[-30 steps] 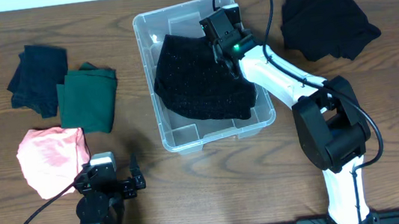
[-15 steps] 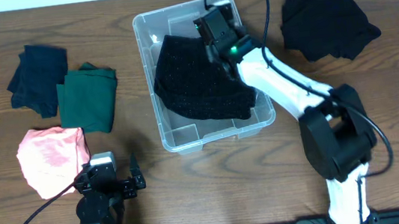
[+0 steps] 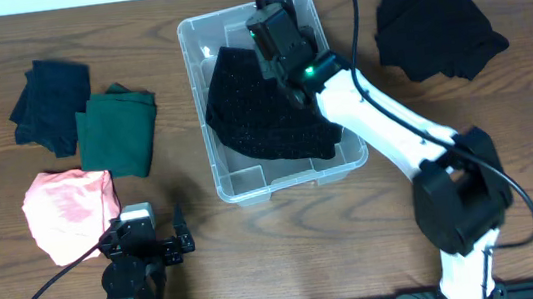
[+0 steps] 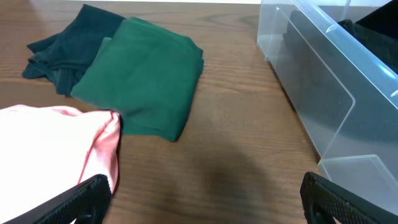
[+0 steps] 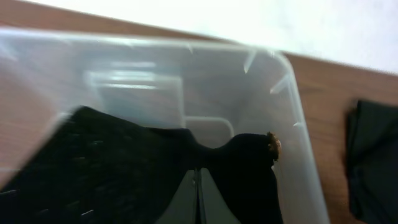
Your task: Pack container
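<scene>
The container (image 3: pixel 250 180) sits on the wooden table (image 3: pixel 289 258) at the upper centre of the overhead frame, with a black speckled garment (image 3: pixel 266 104) lying inside it. The right gripper (image 5: pixel 198 190) is raised over its upper right part with its fingers fully closed at the cloth's edge; whether they pinch the cloth I cannot tell. At the lower left the left gripper (image 4: pixel 205 202) stands spread wide and holds nothing, near a pink garment (image 3: pixel 70 212), with a green one (image 3: pixel 119 134) and a navy one (image 3: pixel 50 104) above it.

Green cloth (image 3: pixel 119 134), pink cloth (image 3: pixel 69 212), wooden table (image 3: pixel 288 253)
</scene>
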`<state>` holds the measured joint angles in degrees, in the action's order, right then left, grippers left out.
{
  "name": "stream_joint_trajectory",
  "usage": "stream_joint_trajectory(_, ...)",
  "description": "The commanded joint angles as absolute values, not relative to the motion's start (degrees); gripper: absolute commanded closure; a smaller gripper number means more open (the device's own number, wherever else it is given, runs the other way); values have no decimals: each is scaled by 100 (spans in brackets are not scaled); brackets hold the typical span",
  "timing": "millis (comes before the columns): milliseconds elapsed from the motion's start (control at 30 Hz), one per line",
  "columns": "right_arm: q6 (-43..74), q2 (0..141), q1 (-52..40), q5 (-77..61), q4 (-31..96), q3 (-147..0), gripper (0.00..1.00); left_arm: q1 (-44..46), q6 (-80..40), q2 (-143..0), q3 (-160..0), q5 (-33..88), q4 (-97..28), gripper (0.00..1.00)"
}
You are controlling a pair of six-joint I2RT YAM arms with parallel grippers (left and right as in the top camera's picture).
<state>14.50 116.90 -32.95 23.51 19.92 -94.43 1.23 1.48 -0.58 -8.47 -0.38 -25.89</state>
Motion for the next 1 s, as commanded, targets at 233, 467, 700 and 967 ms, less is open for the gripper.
stream_joint_trajectory(233, 1625, 12978, -2655, 1260, 1691, -9406, 99, 108, 121, -25, -744, -47, -2602, 2)
stream_joint_trajectory(467, 1490, 13078, -2801, 1074, 1745, -9408, 99, 108, 121, -25, -744, -47, -2600, 2)
stream_joint_trajectory(700, 1262, 12693, -3033, 1109, 1732, -9461, 99, 108, 121, -25, -744, -47, -2600, 2)
stream_joint_trajectory(967, 1177, 11179, -3238, 464, 2318, -9463, 99, 108, 121, -25, -744, -47, -2600, 2)
